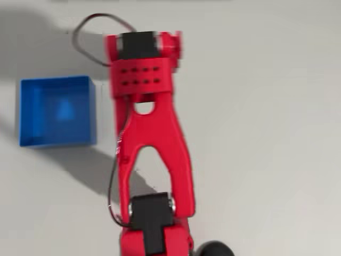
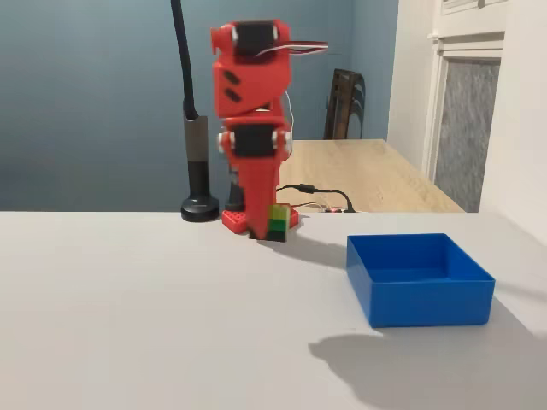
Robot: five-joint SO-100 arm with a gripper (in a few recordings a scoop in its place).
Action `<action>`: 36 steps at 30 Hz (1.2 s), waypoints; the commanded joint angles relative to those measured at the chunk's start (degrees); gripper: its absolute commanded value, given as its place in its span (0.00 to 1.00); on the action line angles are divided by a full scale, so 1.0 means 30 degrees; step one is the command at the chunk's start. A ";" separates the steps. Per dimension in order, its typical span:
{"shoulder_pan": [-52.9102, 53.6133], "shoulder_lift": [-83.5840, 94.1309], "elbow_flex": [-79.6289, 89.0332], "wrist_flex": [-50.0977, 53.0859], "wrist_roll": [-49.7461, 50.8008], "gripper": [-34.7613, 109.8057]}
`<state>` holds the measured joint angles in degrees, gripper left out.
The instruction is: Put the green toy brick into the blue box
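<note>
In the fixed view my red gripper (image 2: 272,229) points straight down, shut on the green toy brick (image 2: 278,222) at its tip. The brick hangs just above the white table, left of and behind the blue box (image 2: 419,278). That box is open-topped and holds nothing. From overhead, the blue box (image 1: 56,111) sits at the left and the red arm (image 1: 149,138) reaches up the middle of the picture to its right. The arm hides the brick and the fingers there.
A black stand with a round foot (image 2: 201,208) rises just left of the arm's base, and its foot (image 1: 213,249) shows at the bottom edge from overhead. A cable loops near the wrist (image 1: 90,32). A wooden table (image 2: 367,171) stands behind.
</note>
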<state>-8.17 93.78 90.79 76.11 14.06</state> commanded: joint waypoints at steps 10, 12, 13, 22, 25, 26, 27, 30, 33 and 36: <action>-0.7148 0.0938 -0.0908 0.0234 -0.0352 0.24; -0.7852 0.0850 -0.0908 0.0234 -0.0498 0.24; -0.8145 0.0850 -0.0908 0.0234 -0.0527 0.24; -0.9463 0.0762 -0.0498 -0.0059 -0.0996 0.24; -0.9463 0.0732 0.0176 -0.0527 -0.1201 0.24; -0.9463 0.0732 0.0410 -0.0674 -0.1289 0.24; -0.9463 0.0732 0.0615 -0.0850 -0.1377 0.24; -0.9492 0.0732 0.1113 -0.1172 -0.1670 0.24; -0.9551 0.0732 0.1670 -0.1611 -0.2139 0.25; -0.9551 0.0703 0.2285 -0.2139 -0.2549 0.27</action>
<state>-35.16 93.78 97.12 70.84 6.86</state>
